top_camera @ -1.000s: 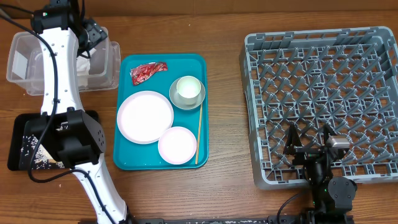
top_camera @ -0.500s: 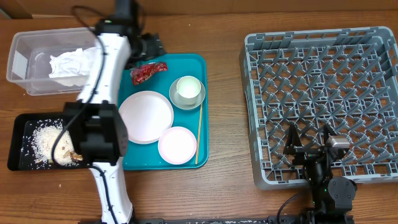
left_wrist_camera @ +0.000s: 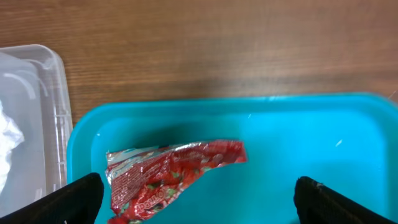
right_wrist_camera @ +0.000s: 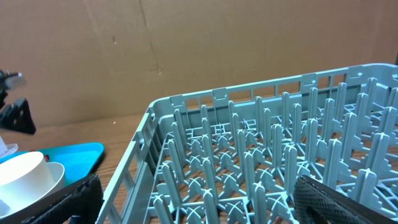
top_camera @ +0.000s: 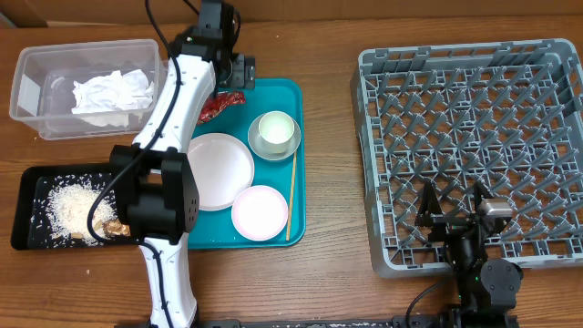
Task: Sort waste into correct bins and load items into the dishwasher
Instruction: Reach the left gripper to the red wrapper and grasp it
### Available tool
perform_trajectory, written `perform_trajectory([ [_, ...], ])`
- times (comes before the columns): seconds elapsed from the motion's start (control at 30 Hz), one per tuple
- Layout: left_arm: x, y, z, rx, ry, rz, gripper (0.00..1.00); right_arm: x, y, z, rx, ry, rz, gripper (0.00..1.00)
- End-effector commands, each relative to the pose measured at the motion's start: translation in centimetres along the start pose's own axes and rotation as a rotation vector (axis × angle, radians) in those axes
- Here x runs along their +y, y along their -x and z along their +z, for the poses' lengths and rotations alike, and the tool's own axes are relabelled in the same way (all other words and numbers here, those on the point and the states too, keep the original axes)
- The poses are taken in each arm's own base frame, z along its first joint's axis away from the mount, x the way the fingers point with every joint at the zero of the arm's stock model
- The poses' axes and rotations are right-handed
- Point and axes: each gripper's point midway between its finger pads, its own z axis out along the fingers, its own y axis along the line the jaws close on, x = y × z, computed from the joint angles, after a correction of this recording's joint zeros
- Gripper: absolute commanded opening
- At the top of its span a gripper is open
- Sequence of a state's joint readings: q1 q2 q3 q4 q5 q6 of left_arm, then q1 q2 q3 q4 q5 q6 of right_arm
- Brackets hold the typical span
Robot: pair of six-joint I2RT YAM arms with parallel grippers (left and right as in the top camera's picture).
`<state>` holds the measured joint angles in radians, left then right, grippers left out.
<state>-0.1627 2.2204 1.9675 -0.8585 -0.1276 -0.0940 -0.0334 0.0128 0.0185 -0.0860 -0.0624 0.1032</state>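
- While its white arm reaches across the wooden counter (top_camera: 328, 273), the left claw (left_wrist_camera: 200, 200) hangs over the far left corner of the teal plastic serving tray (left_wrist_camera: 305, 137), fingers spread wide and gripping nothing.
- Below and between those fingers, the small red foil wrapper (left_wrist_camera: 174, 174) lies crinkled on the teal tray. Neither fingertip touches it in the wrist view.
- Crumpled white paper napkins (top_camera: 109, 91) sit inside the clear plastic rectangular tub (top_camera: 32, 100), which stands at the far left of the counter, just beside the teal tray.
- Nearer the front edge, the shallow black rectangular tray (top_camera: 27, 196) holds a heap of whitish rice-like crumbs (top_camera: 73, 205). Brown food bits (top_camera: 109, 228) lie at its right end, partly behind the arm.
- Four dishes share the teal tray. The large round white plate (top_camera: 219, 169) is on the left and the smaller pinkish-white plate (top_camera: 260, 211) is toward the front.
- At the right, the white cup (top_camera: 276, 129) stands upright in the grey-white bowl (top_camera: 258, 144).
- A thin wooden stick (top_camera: 291, 196) lies along the teal tray's right side.
- The large square grey plastic dish rack (top_camera: 474, 118), with its grid of upright prongs, fills the right of the counter, well apart from the teal tray.
- The right claw (top_camera: 453, 214) sits over the rack's near edge, fingers wide apart and holding nothing.
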Motion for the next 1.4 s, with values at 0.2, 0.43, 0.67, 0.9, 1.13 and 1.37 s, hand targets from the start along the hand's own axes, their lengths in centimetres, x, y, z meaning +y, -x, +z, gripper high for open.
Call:
perform_trajectory([
  [0.2, -0.1, -4.2, 3.5, 0.063, -0.013, 0.128, 1.0, -0.3, -0.1, 0.0, -0.006, -0.015, -0.006, 1.0],
  [0.43, -0.4, -2.9, 4.8, -0.036, -0.016, 0.134, 0.92, -0.3, -0.1, 0.0, -0.006, -0.015, -0.006, 1.0],
  [0.67, -0.6, -4.7, 6.3, -0.024, -0.029, 0.163, 0.89, -0.3, -0.1, 0.0, -0.006, -0.015, -0.006, 1.0],
  [0.9, -0.6, -4.0, 6.5, -0.062, -0.022, 0.157, 0.72, -0.3, -0.1, 0.0, -0.006, -0.015, -0.006, 1.0],
  [1.13, -0.7, -3.3, 6.5, -0.091, -0.022, 0.153, 0.34, -0.3, -0.1, 0.0, -0.006, -0.015, -0.006, 1.0],
  [1.37, -0.7, -1.3, 4.6, -0.135, -0.029, 0.064, 0.04, -0.3, -0.1, 0.0, -0.006, -0.015, -0.006, 1.0],
])
